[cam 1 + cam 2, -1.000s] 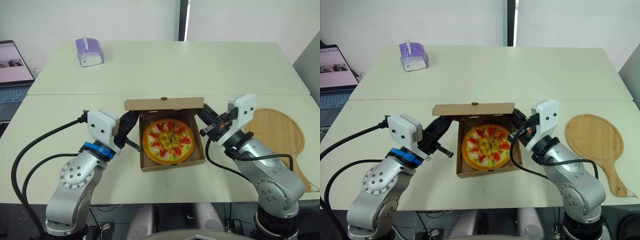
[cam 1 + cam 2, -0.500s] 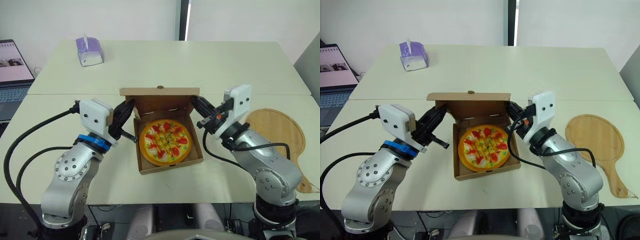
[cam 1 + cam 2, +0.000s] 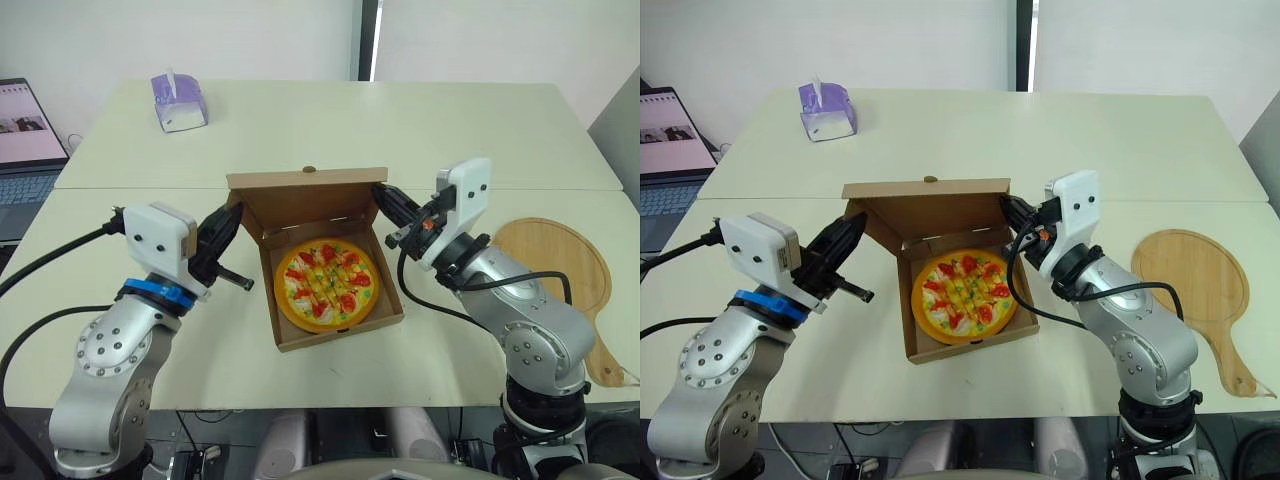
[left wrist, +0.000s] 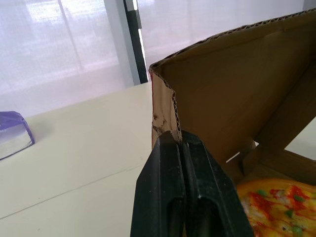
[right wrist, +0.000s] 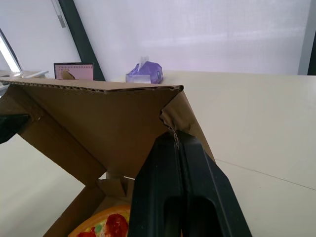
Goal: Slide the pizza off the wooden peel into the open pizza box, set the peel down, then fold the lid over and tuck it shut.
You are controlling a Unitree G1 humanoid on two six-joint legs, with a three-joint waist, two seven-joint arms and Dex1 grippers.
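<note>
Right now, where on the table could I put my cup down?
The far table is bare from the tissue box across to the right edge. It is crowded at the pizza box lid, which the left gripper and right gripper pinch, and where the wooden peel lies.

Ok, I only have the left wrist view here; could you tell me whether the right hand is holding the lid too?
Observer: Yes, the right hand is shut on the lid at its right corner.
Operator: Thank you. Is the whole pizza inside the box?
Observer: It is; the pizza lies flat within the walls of the box.
Operator: And where is the peel, please?
Observer: The peel lies flat on the table, on the robot's right of the box and apart from it.
</note>
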